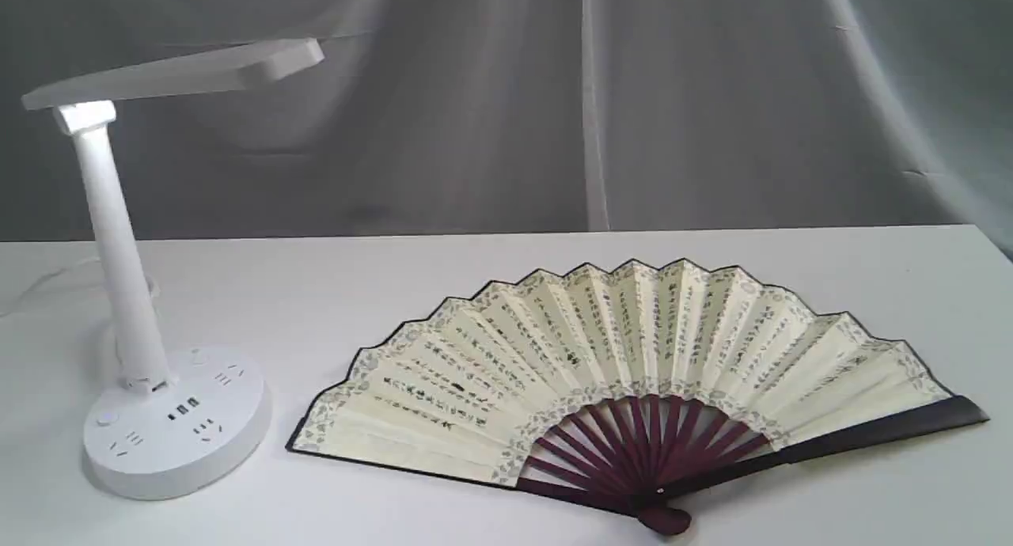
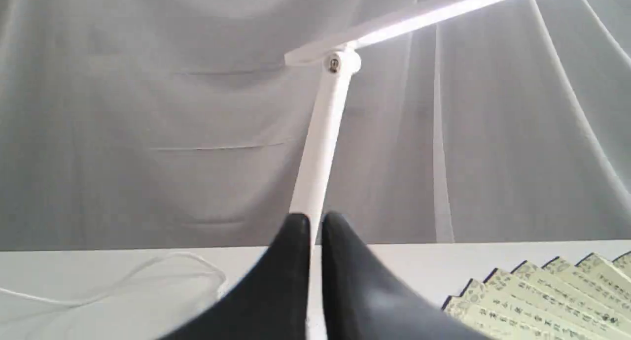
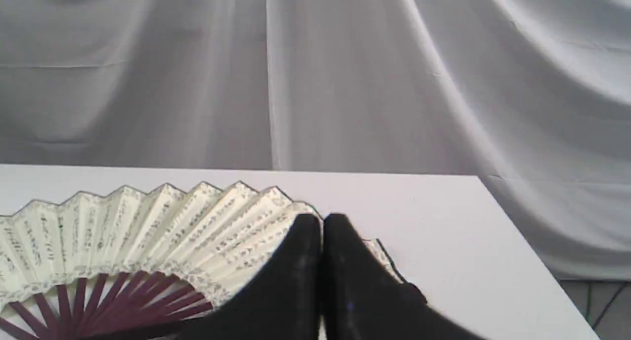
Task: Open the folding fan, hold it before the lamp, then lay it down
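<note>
The folding fan (image 1: 633, 356) lies spread open and flat on the white table (image 1: 506, 261), cream pleats up, maroon ribs meeting at a pivot near the front edge. Part of the fan (image 2: 547, 295) shows in the left wrist view, and more of the fan (image 3: 148, 231) in the right wrist view. The white lamp (image 1: 142, 293) stands at the left, its head lit in the left wrist view, lamp stem (image 2: 320, 143) slanted. Neither arm appears in the exterior view. My left gripper (image 2: 315, 221) is shut and empty, pointing at the lamp. My right gripper (image 3: 323, 221) is shut and empty, drawn back in front of the fan's right end.
A thin white cable (image 2: 123, 281) trails over the table behind the lamp. A grey draped cloth (image 1: 554, 95) hangs behind the table. The table's right edge (image 3: 527, 251) drops off beside the fan.
</note>
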